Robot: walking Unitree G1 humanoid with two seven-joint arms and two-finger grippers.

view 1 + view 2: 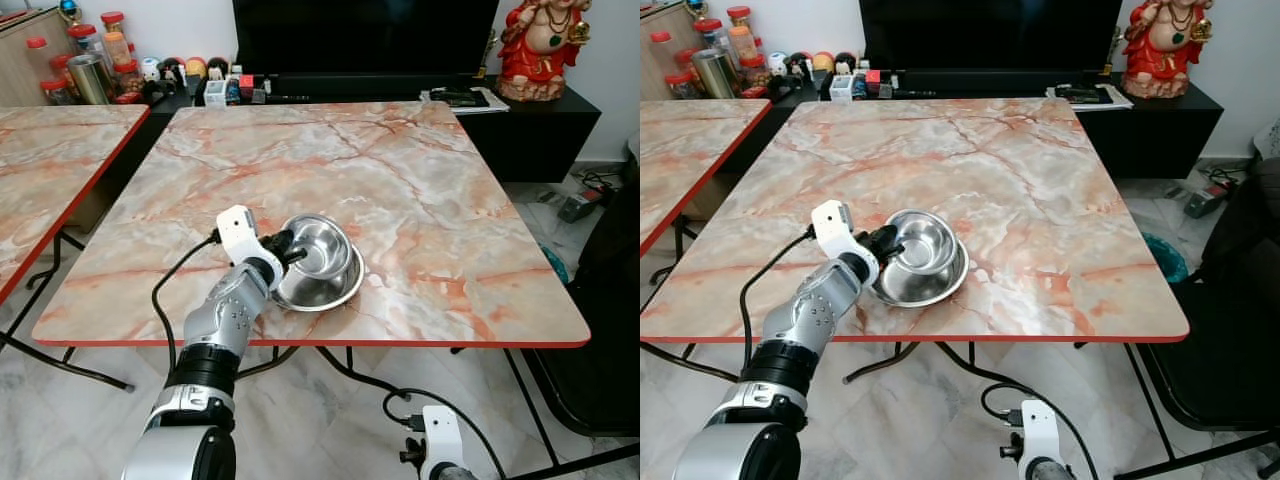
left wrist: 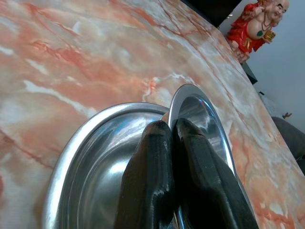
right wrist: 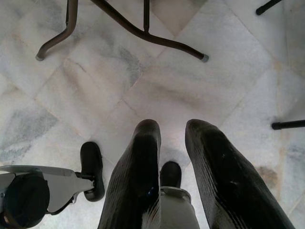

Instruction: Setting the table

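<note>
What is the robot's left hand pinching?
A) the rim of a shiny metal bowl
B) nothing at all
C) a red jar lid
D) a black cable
A: the left gripper has its jaws shut on the rim of the smaller shiny steel bowl, which is held tilted above the larger steel bowl on the orange marble-patterned table.

**Polished steel on glossy marble**

Two steel bowls: the upper bowl [image 1: 318,247] and the wider lower bowl [image 1: 325,285] gleam mirror-bright, smooth metal throwing back reflections. The table [image 1: 420,190] shows a pink-veined marble look, glossy, with a red edge band. The left gripper [image 2: 172,138] has matt black fingers, faintly textured. Below, the floor [image 3: 200,90] is pale veined marble tile.
</note>
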